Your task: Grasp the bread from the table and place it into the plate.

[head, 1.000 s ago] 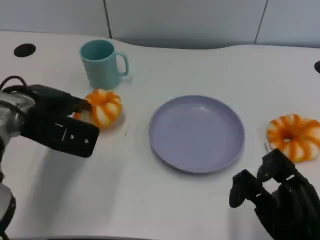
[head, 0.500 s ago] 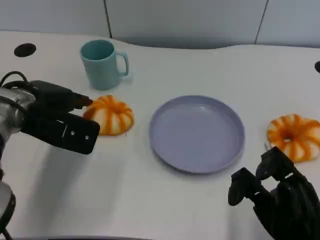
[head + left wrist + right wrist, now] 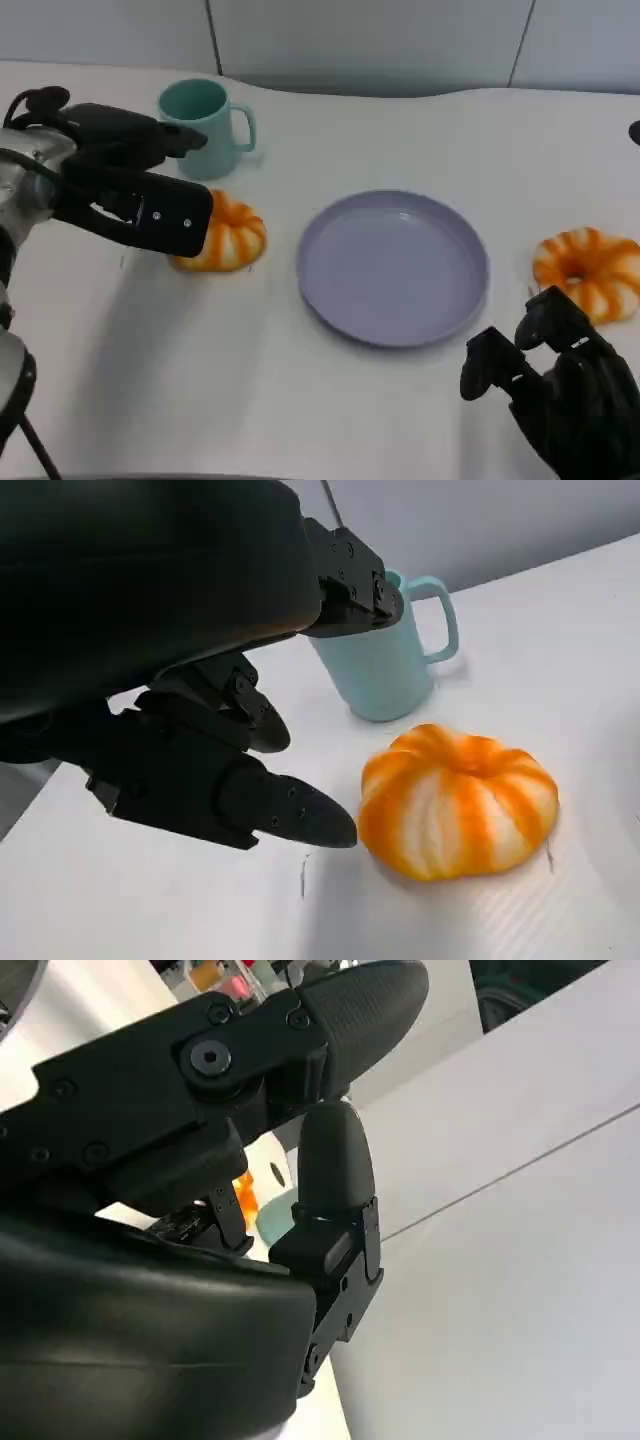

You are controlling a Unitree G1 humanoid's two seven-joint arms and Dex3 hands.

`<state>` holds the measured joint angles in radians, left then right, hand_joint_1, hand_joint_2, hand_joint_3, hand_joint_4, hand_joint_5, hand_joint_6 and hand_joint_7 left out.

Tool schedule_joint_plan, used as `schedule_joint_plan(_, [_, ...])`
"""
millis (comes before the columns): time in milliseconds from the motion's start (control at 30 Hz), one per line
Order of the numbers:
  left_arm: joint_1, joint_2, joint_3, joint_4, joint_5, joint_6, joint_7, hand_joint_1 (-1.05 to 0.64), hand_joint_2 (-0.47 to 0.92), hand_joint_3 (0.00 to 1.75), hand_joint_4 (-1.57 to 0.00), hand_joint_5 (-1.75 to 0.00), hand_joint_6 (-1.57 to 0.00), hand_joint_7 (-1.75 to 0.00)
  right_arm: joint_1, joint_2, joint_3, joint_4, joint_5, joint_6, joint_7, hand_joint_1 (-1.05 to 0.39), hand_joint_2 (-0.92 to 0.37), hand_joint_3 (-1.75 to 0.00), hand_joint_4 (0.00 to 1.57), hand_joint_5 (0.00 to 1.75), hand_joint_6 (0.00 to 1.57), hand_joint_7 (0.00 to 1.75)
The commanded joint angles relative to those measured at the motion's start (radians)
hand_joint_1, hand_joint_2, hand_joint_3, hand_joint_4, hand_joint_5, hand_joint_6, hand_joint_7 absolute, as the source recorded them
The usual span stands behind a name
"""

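An orange-and-white striped bread (image 3: 228, 236) lies flat on the white table, left of the round lilac plate (image 3: 330, 290). My left hand (image 3: 130, 195) hovers over the bread's left side and holds nothing. The left wrist view has its fingers (image 3: 280, 810) spread, just short of the bread (image 3: 455, 800). A second striped bread (image 3: 590, 272) lies right of the plate. My right hand (image 3: 560, 400) hovers above the table's near right, fingers apart, holding nothing; the right wrist view shows it close up (image 3: 200, 1210).
A teal mug (image 3: 205, 125) stands just behind the left bread, handle to the right, close to my left hand; it stands beyond the bread in the left wrist view (image 3: 385, 660). The plate is bare. Open table lies in front of it.
The left bread, tilted against my left hand a second ago, now lies flat a little nearer the plate. The left hand has lifted and shifted toward the mug. The right hand is still.
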<state>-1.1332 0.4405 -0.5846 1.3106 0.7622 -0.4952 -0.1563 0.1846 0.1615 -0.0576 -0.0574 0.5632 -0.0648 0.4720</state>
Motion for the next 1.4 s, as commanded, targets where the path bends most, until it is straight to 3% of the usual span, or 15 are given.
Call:
schedule_joint_plan(33, [-0.055, -0.036, 0.027, 0.005, -0.015, 0.040, 0.106, -0.44, 0.89, 0.00, -0.83, -0.02, -0.78, -0.01, -0.017, -0.010, -0.022, 0.031, 0.020, -0.007, 0.018, -0.42, -0.86, 0.00, 0.78, 1.75, 0.65, 1.74])
schedule_joint_plan(367, [-0.052, -0.121, 0.058, 0.036, -0.036, 0.140, 0.159, -0.35, 0.91, 0.01, -0.74, 0.00, -0.68, 0.00, -0.025, -0.002, -0.027, 0.057, 0.010, -0.027, 0.021, -0.40, -0.87, 0.00, 0.77, 1.75, 0.64, 1.74])
schedule_joint_plan(1400, [-0.039, -0.129, 0.059, 0.041, -0.037, 0.175, 0.164, -0.35, 0.92, 0.03, -0.67, 0.00, -0.65, 0.00, -0.040, -0.009, -0.027, 0.068, -0.002, -0.030, 0.025, -0.41, -0.87, 0.00, 0.78, 1.75, 0.65, 1.75])
